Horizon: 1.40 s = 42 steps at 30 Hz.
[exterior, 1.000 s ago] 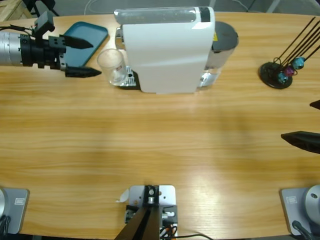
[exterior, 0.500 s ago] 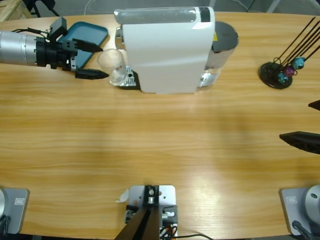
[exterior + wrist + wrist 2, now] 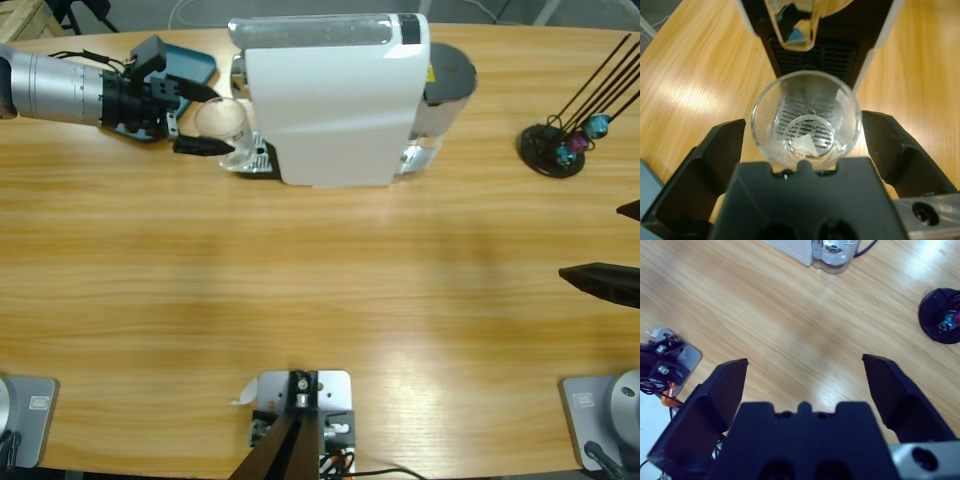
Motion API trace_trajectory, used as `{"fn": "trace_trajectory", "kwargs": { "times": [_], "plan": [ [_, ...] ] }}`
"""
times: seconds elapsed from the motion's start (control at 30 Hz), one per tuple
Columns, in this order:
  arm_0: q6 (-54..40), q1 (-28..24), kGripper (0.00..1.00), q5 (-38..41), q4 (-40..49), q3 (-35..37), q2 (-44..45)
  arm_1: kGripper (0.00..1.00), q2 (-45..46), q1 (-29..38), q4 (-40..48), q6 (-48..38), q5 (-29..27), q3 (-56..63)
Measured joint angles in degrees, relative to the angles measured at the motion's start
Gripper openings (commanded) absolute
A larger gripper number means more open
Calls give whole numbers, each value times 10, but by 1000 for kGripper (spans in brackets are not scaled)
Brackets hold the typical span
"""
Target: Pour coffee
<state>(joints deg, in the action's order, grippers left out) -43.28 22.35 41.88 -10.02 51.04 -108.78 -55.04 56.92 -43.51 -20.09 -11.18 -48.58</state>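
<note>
- Left gripper [image 3: 205, 120] has moved in from the counter's left edge over the last sec; now it sits right at the glass [image 3: 224, 128], one jaw on each side.
- Left wrist view: jaws spread wide w/ the glass [image 3: 806, 120] between them, a gap both sides, so open and not yet gripping.
- Glass stands upright on the drip grate of the white coffee machine [image 3: 335, 95], under the spout [image 3: 792, 25]. It hasn't shifted while the arm came in.
- Coffee: only a thin clear-pale film at the glass bottom [image 3: 807, 140], if that; can't tell for sure it's liquid. So whatever there is to pour is in this glass, at the machine.
- Meaning for task: approach looks done, next is prob. closing on the glass and lifting it off the grate. Risk: glass is thin and slick, and the spout is close overhead, so lift needs care.
- Right gripper [image 3: 805, 375] is open, empty, hovering over bare counter [image 3: 330, 290] at the right edge, well apart from the machine; no real change.
- Blue tray [image 3: 190, 62] sits behind the left arm; capsule stand [image 3: 552, 150] far right, untouched.
</note>
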Motion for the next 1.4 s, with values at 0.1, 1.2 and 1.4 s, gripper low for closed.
{"fn": "trace_trajectory", "kwargs": {
  "times": [0.1, 1.2, 1.4],
  "plan": [
    [0, 0, 232, -8, 0, 0, 0, 1000, 0, 0, 0, 0, 0, 0],
    [-28, 32, 764, -11, 15, 37, -17, 1000, 1, 0, -7, 0, 0, 0],
    [-23, 33, 996, -15, 16, 37, -17, 1000, 1, 0, -7, 0, 0, 0]
  ]
}}
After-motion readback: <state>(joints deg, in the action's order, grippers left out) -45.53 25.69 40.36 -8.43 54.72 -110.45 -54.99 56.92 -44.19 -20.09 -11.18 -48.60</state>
